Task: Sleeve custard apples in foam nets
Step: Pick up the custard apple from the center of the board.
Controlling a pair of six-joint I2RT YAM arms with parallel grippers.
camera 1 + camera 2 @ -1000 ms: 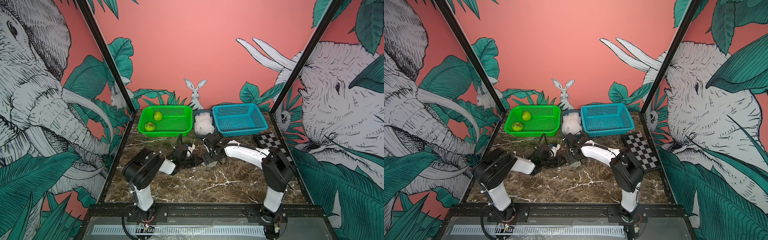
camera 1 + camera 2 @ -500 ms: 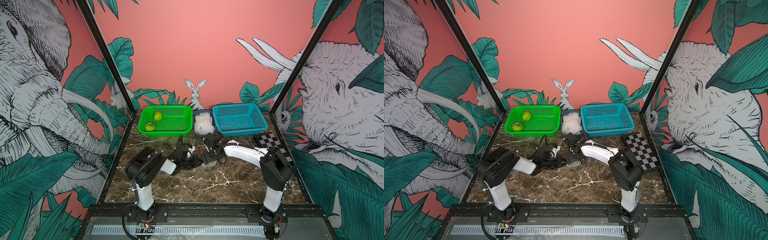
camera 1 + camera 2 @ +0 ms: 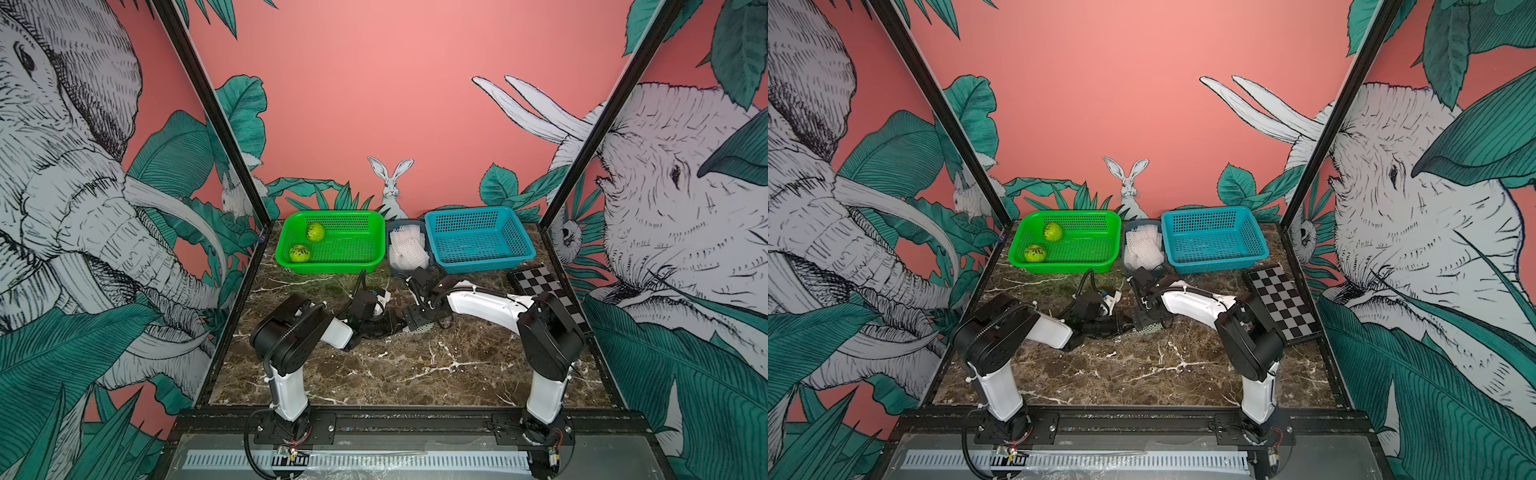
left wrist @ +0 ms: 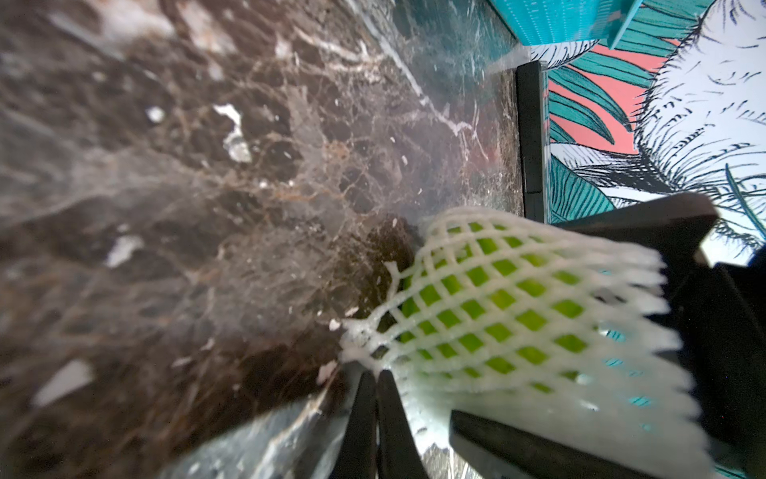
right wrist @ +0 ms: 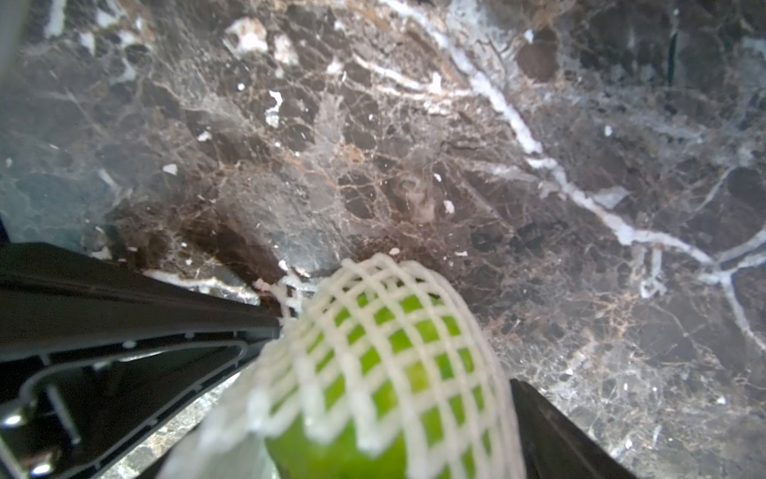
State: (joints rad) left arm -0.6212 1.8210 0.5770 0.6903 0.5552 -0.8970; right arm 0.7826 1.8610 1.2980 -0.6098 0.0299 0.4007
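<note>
One custard apple (image 5: 398,356) lies on the marble in the middle of the table, most of it inside a white foam net (image 4: 456,244). My right gripper (image 3: 417,322) stands wide around this netted fruit (image 4: 497,302), and one finger (image 5: 551,431) lies against the net. My left gripper (image 4: 375,373) is shut on the net's bunched end (image 4: 360,344). In both top views, two bare custard apples (image 3: 316,232) (image 3: 299,253) sit in the green basket (image 3: 332,214). Spare foam nets (image 3: 408,249) fill a small grey bin.
A blue basket (image 3: 478,210) stands at the back right with nothing in it. A checkerboard (image 3: 544,286) lies at the right edge of the table. Painted walls close in the left, right and back sides. Both arms reach low toward the table's middle.
Both arms stay low at the netted custard apple, with only slight shifts. The baskets and the loose fruits have not moved.
</note>
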